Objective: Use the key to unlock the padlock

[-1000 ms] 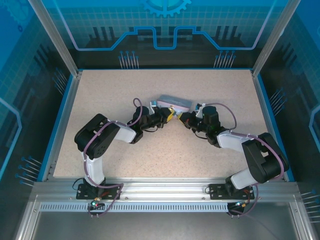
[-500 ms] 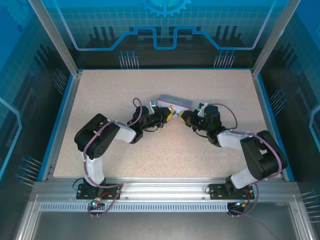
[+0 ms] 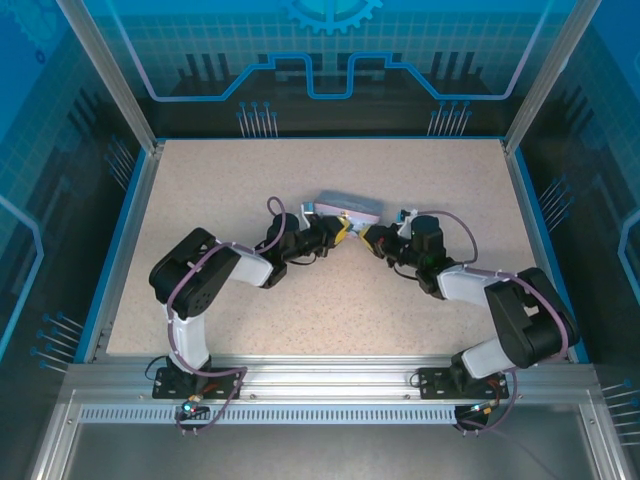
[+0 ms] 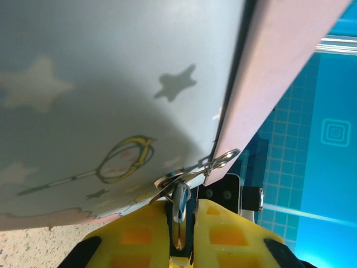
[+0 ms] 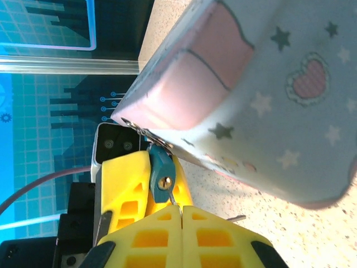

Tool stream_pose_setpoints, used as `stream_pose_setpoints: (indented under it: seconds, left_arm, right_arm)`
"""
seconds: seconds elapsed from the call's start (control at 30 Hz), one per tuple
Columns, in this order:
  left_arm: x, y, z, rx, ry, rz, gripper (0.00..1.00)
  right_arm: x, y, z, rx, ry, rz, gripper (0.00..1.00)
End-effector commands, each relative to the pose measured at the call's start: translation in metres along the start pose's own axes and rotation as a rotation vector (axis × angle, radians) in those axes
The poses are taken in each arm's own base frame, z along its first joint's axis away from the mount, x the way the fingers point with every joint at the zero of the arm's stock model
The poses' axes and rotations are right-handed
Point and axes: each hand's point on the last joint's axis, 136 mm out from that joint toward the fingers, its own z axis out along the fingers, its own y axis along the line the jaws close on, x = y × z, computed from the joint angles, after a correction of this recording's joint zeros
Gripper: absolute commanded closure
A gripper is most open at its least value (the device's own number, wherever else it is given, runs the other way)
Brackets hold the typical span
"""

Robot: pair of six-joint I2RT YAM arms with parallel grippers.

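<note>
on the speckled table [image 3: 200,200], near its middle, lies the pale blue tin [image 3: 350,207]. at its near edge the left gripper [image 3: 341,229] is pinched almost closed on the small bluish padlock [image 5: 160,174], just beside the tin's latch rings. the right gripper [image 3: 368,238], fingers pressed together, holds the thin key [image 5: 174,199], its tip at the padlock's keyhole.

We see the pale blue printed tin [image 3: 350,205] on the speckled table [image 3: 200,180], the small teal padlock [image 5: 161,170] at its six o'clock edge.
</note>
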Motion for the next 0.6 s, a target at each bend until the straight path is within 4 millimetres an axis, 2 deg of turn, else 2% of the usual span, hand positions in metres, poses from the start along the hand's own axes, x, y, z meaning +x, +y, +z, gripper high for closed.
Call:
stream_pose_setpoints:
  seconds: [0.0,0.27,0.57]
  left_arm:
    - [0.004,-0.016,-0.005,0.039,0.001,0.025,1.0]
    - [0.003,-0.017,-0.011,0.038,-0.017,0.004,1.0]
    - [0.012,-0.027,-0.022,0.054,-0.018,-0.005,1.0]
  right_arm:
    - [0.006,-0.006,-0.011,0.02,-0.013,-0.038,1.0]
    - [0.012,-0.004,-0.032,0.03,-0.057,-0.05,1.0]
    - [0.03,-0.004,-0.041,0.039,-0.091,0.018,1.0]
